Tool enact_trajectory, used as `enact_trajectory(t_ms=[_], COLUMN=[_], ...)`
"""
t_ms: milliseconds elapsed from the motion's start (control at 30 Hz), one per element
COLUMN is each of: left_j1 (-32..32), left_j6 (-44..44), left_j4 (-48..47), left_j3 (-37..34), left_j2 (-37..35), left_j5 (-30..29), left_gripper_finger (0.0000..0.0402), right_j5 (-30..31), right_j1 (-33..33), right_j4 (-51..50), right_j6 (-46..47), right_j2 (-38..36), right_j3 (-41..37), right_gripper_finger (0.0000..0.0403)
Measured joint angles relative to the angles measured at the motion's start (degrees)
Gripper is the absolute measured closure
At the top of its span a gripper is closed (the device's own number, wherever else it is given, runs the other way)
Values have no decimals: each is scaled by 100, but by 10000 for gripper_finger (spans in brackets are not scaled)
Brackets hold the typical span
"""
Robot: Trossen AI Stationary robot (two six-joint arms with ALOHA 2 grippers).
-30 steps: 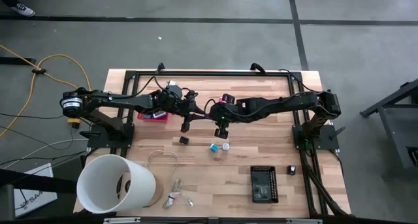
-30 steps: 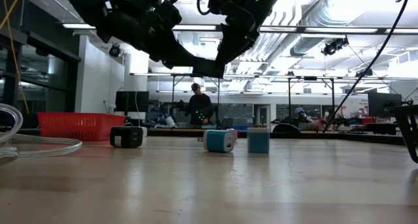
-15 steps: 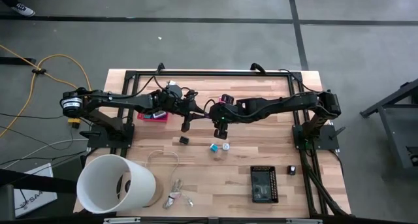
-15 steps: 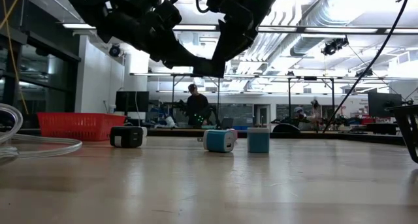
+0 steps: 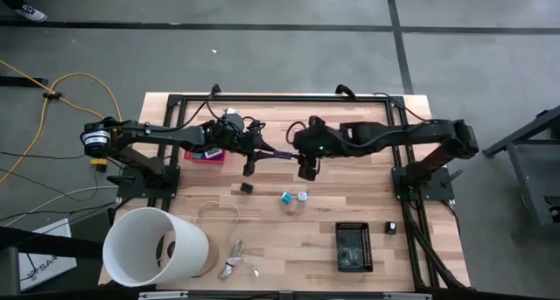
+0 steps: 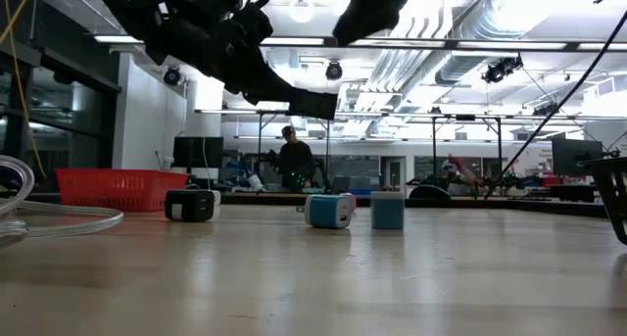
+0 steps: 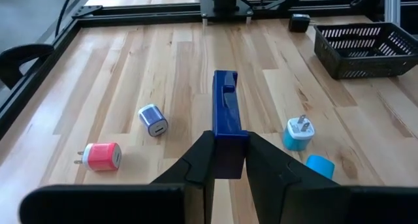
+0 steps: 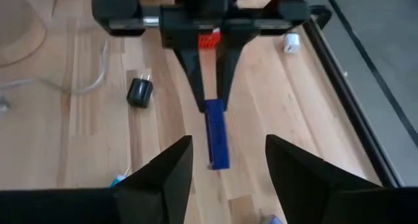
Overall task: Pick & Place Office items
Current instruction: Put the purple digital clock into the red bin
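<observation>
Gripping one end, left gripper (image 7: 225, 160) aims blue bar (image 7: 225, 105) toward spread-fingered right gripper (image 8: 225, 160).

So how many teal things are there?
2: a teal charger and a teal block, side by side near the middle. Others may be hidden.

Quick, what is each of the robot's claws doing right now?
Left tool: closed on a long blue plastic bar.
Right tool: open, empty, facing that bar.
</observation>
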Motion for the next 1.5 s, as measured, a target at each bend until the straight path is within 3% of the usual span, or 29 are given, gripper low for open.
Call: enact_trajectory(t_ms=[267,1233,1500], left_j1=[1,-1,-4], left_j6=[0,2,-233], left_j4=[5,56,102], left_j3=[0,0,0], left_j2=[0,0,0], left_j5=[-2,0,-610], left_gripper_finger=[341,341,341], right_j5=[17,5,4], right_j1=[-2,-4,-4], right_j4=[12,431,638], right_j6=[2,5,5], right_j2=[-271,-216,-216], right_j3=[-12,-13,-13], right_gripper_finger=[225,225,225])
